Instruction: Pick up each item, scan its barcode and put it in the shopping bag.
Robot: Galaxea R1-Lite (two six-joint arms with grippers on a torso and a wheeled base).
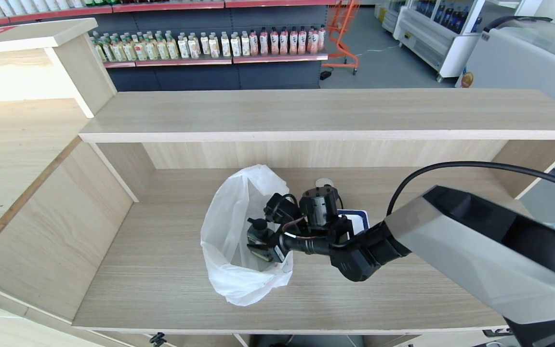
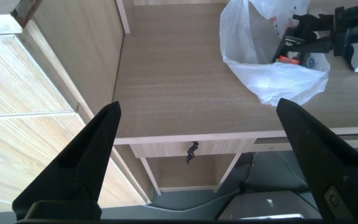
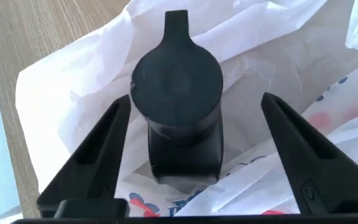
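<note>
The right tool (image 3: 196,106) is hanging wide open over the white shopping bag (image 1: 229,284) in the middle of the bench (image 1: 152,289). The black bottle (image 3: 178,87) is standing inside the bag, between the tool's fingers. The left tool (image 2: 199,109) is gaping wide, at about 7 o'clock from the bag.

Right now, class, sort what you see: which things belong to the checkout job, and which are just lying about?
Job:
shopping bag
dark bottle inside it
right pincer, open around the bottle
white-and-blue device, perhaps the scanner

Lying about:
drink bottles on the shelf
orange rack
freezer cabinets
</note>
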